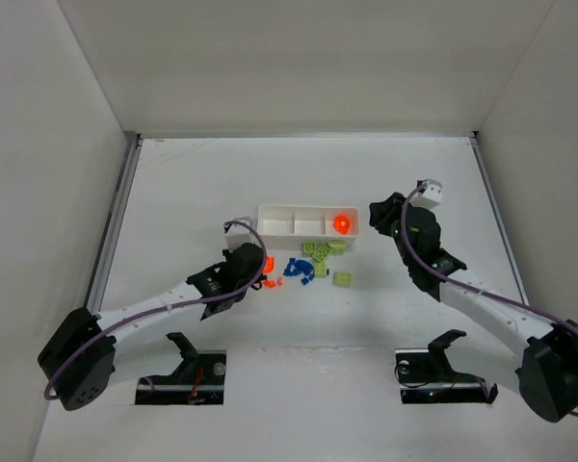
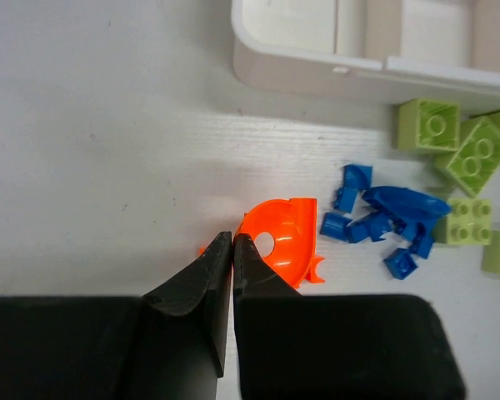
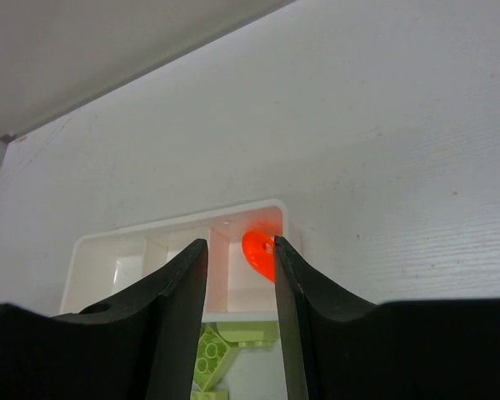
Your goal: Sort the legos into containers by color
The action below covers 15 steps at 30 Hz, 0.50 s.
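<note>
Legos (image 1: 300, 269) strewn along tray's (image 1: 279, 229) near side; left pincer (image 2: 232, 243) closed tight at orange lego's (image 2: 283, 237) edge; right pincer (image 3: 239, 246) parted, empty, right of tray.

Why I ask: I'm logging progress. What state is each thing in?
Left fingers: shut at the edge of the loose orange lego; grip unclear.
Right fingers: open, empty.
Tray: orange lego in right compartment, other two empty.
Blue legos: loose on table.
Green legos: loose on table.
</note>
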Motion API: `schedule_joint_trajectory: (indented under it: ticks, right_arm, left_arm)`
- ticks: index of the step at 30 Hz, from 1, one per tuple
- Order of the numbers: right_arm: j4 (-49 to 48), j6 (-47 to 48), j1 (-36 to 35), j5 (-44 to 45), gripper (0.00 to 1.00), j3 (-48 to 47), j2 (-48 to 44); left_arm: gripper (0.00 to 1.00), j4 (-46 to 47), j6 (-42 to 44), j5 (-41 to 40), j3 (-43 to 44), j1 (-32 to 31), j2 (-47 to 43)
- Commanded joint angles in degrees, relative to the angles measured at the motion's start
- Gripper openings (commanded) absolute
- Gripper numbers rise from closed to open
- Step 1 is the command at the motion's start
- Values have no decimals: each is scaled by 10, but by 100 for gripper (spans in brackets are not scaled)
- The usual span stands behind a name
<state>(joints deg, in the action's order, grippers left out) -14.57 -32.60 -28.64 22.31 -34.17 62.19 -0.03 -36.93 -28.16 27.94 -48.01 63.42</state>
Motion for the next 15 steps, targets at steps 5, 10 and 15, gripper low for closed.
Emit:
schedule_joint_trajectory:
  ticks: [5, 10, 15]
  right_arm:
    - [-10, -7, 28, 12, 46, 61, -53]
    - [-21, -12, 28, 11, 50, 74, -51]
    - [-23, -21, 38, 10, 52, 90, -76]
  left_arm:
    - [0, 3, 2, 2, 117, -6, -17]
    - [0, 93, 28, 64, 209, 0, 113]
    - [1, 151, 38, 120, 343, 4, 272]
